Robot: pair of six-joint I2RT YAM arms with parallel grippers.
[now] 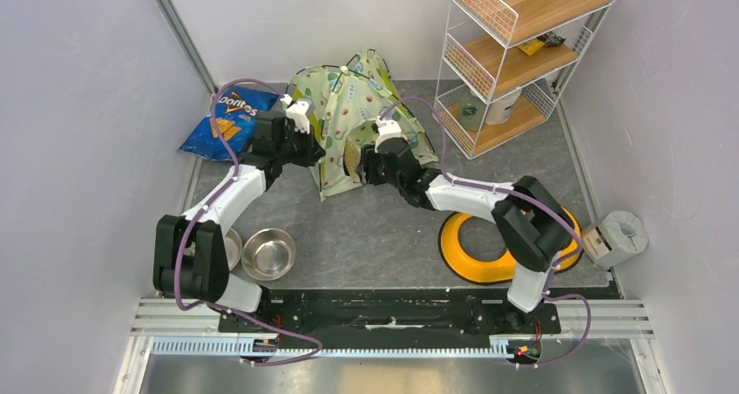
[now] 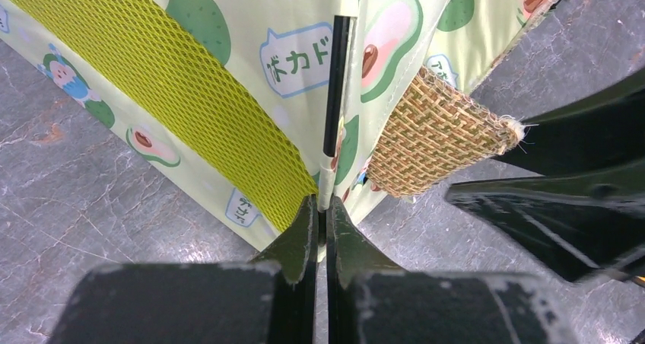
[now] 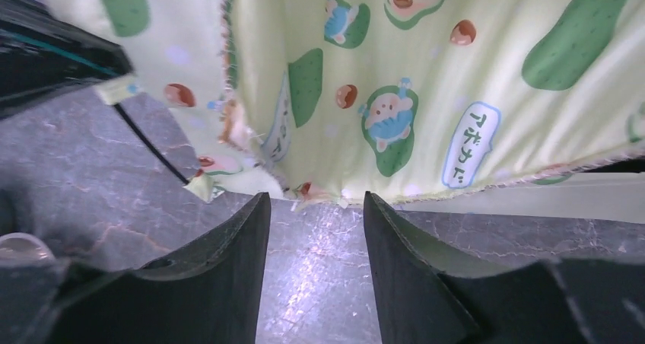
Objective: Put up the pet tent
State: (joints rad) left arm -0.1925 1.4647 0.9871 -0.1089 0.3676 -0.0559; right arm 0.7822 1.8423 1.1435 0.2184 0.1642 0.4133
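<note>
The pet tent stands half raised at the back middle of the grey floor, pale green with avocado print. In the left wrist view its lime mesh lining, a thin black pole and a woven straw flap show. My left gripper is shut on the tent's corner sleeve at the foot of that pole; it shows at the tent's left front in the top view. My right gripper is open and empty, just short of the tent's lower hem, at the tent's front in the top view.
A Doritos bag lies left of the tent. A steel bowl sits near the left arm's base. A yellow ring dish lies under the right arm. A white wire shelf stands at back right, a tissue roll far right.
</note>
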